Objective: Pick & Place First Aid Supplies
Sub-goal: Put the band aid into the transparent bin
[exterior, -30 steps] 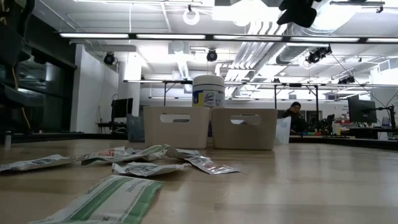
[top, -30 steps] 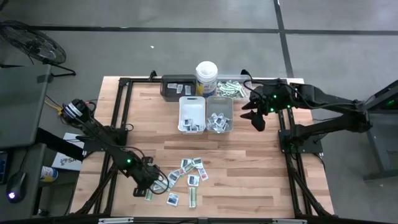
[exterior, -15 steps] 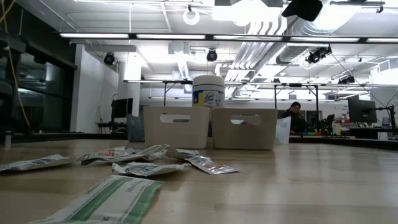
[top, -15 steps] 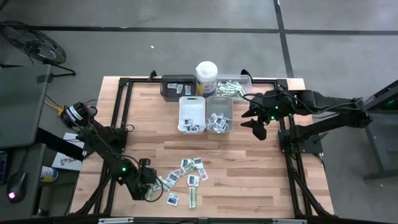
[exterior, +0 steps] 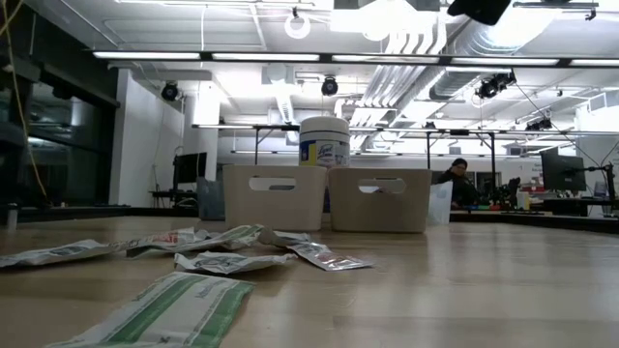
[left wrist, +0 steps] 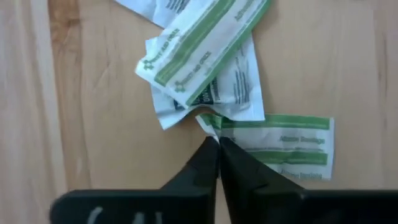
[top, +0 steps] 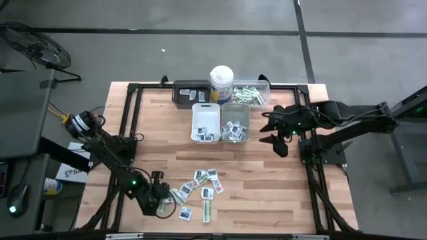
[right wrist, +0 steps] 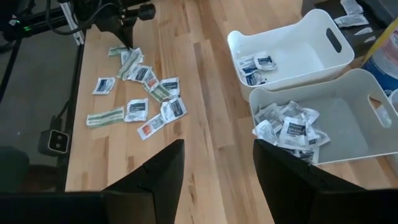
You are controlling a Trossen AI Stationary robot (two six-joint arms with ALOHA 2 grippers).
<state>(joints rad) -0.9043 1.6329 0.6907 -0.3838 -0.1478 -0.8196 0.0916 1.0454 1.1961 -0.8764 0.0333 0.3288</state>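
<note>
A loose pile of packets (top: 199, 187) lies on the wooden table (top: 267, 180) near its front edge. The left gripper (left wrist: 217, 144) pinches the corner of a green-and-white strip (left wrist: 280, 144) at the pile's left end. The right gripper (top: 279, 140) hovers wide apart beside 2 trays (top: 221, 123).

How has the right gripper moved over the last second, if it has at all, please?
Yes. In the high view the right gripper has moved toward the table's near edge: it was level with the grey tray's near half and now sits past its near end, fingers open.
</note>
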